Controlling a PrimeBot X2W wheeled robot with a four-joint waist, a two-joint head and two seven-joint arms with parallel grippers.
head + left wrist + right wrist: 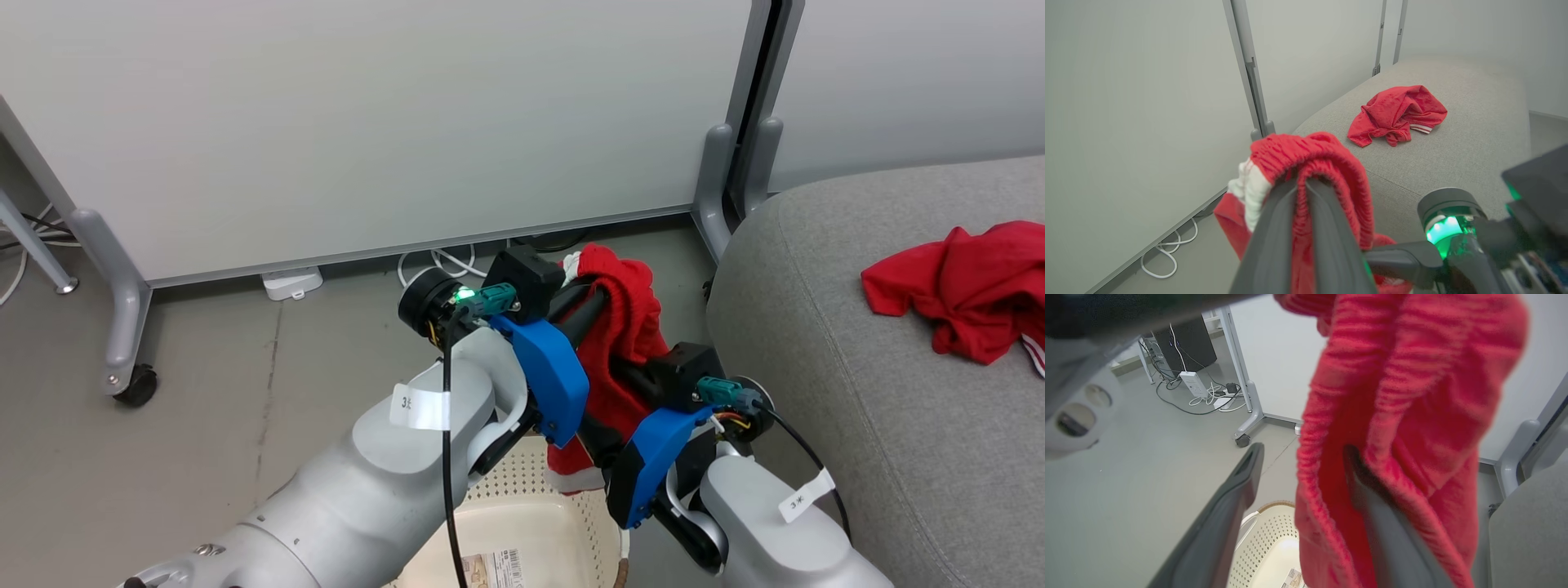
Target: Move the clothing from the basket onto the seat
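Two red garments are in play for you: one hangs in the air and the other lies on the seat. Nearest you, the cream basket (522, 498) sits on the floor (204, 392) below both arms, near the seat's rounded edge, with a paper label showing on its bottom. Above it hangs the banded garment (624, 327), red knit with a broad white band, its lower end dangling over the basket. Your left fingers (1312, 194) are pinched tight on a fold of it, with cloth bunched over and between their tips. Your right fingers (1237, 486) stand spread wide and grip nothing. One of them is bare over the basket, and the other is tucked into a hanging fold of the same garment. Farther on, the striped garment (955, 286) lies crumpled on top of the grey seat (857, 408), well in from that rounded edge, with a bit of white-striped trim showing at its side. Beyond the floor stands a pale partition panel (367, 122) on castor feet, with white cables (441, 263) looped along its base.
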